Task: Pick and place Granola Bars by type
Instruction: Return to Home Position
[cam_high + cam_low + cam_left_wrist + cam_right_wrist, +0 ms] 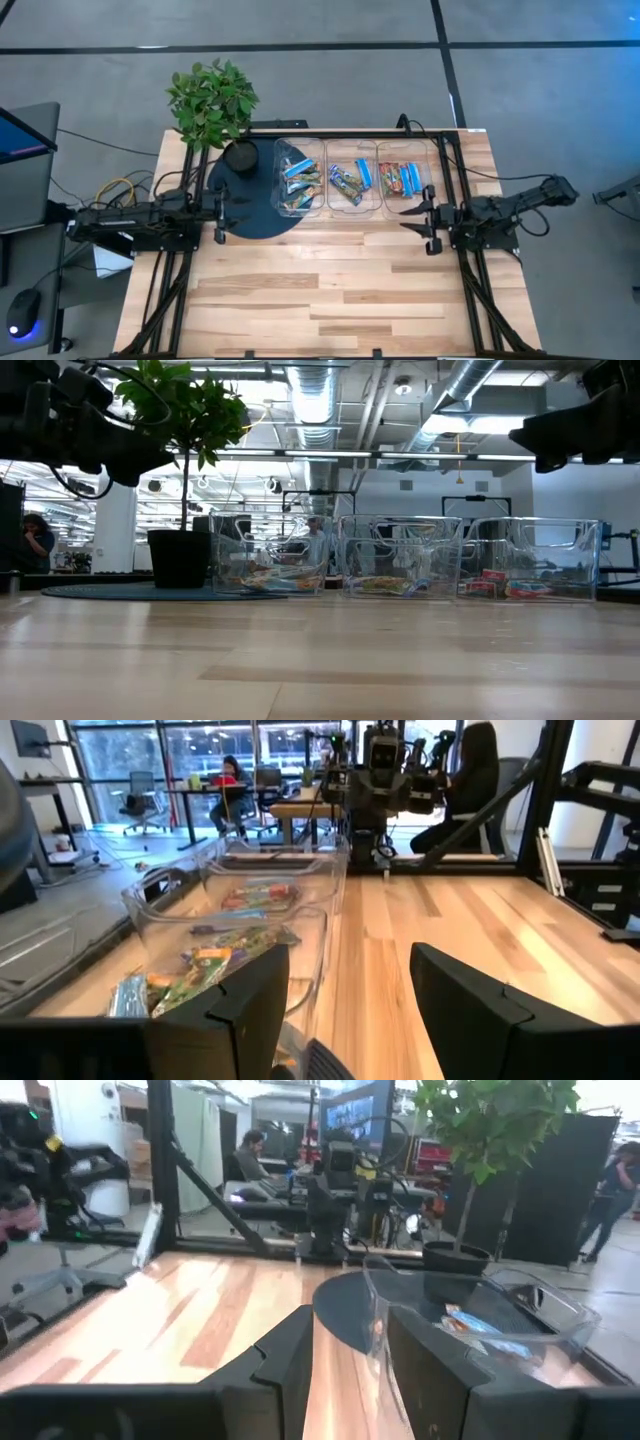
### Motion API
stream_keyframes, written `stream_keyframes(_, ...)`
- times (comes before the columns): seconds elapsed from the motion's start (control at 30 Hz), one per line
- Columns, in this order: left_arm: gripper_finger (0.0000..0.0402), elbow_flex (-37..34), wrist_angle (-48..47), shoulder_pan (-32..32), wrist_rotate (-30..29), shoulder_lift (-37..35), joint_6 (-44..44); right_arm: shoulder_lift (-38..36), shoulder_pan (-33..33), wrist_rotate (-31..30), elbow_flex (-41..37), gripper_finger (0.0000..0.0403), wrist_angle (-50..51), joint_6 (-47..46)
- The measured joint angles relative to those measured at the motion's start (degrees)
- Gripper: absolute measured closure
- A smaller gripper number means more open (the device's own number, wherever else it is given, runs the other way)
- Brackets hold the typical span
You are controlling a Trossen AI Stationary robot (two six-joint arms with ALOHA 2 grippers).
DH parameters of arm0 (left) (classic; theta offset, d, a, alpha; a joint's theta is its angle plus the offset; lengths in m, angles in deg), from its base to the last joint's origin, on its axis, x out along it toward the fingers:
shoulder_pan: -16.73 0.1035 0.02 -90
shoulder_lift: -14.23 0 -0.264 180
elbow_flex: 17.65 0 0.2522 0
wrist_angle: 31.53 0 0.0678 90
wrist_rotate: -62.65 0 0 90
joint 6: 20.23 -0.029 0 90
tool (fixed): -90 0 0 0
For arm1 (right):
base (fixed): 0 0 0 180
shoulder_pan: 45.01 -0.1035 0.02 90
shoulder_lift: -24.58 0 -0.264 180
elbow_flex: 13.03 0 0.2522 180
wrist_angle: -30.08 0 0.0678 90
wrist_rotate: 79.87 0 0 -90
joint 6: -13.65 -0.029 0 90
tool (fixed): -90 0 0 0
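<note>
While both arms wait at the table's sides, left gripper and right gripper spread and empty, the Granola Bars look light, slick-wrapped and crushable – best pinched gently across the narrow middle.

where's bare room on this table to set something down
The table is bare in front of the bins, between the left gripper and right gripper, down to the near edge. Crowded: the back strip, with three bins, plant and mat.

The left arm and right arm are matte black with boxy joints. The left tool and right tool have blocky dark fingers.
</note>
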Motion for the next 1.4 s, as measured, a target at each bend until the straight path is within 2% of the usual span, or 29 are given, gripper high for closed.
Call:
stream_keyframes(0.13,0.0195,-0.02,-0.04,0.0,0.01,1.43,0.09,0.0,1.69,0.0,0.0,0.0278,2.76,3.38)
stream_keyframes(0.27,0.0195,-0.04,-0.04,0.0,0.0,2.26,0.03,-0.02,6.01,0.75,-0.02,0.0278,1.72,5.77)
stream_keyframes(0.53,0.0195,-0.08,-0.05,0.0,-0.01,2.24,0.15,-0.02,14.8,12.9,-0.04,0.0278,7.43,4.07)
stream_keyframes(0.77,0.0195,-0.11,-0.07,0.0,-0.02,2.24,0.14,-0.02,15.27,14.53,-0.04,0.0278,8.19,4.68)
stream_keyframes(1.03,0.0195,-0.13,-0.07,0.0,-0.03,2.24,0.25,-0.16,15.27,16.92,-0.07,0.0278,0.81,7.65)
stream_keyframes(1.4,0.0195,-0.15,-0.09,0.0,-0.04,2.24,0.31,-8.04,15.26,16.67,-0.09,0.0278,4.31,9.66)
